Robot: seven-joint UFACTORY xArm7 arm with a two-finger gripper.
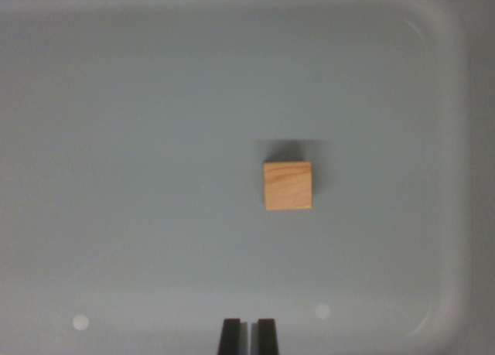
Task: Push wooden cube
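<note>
On grey tray (116, 138), pale wooden cube (288, 186)

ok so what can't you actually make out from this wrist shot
- Gripper: the wrist view's bottom edge cuts it off; only two dark jaws tips show, near each other with a thin gap.
- Wooden cube: seen from above, so only its top face shows; sides and height are hidden.
- Tray: its left and bottom rims lie outside the frame.
- Two pale spots near the bottom: too blurred to identify.

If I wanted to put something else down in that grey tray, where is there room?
Nearly everywhere. The small wooden cube sits alone, right of centre in the grey tray; the whole left half is bare. Tightest is between cube and raised right rim. The black gripper is at the bottom edge.
</note>
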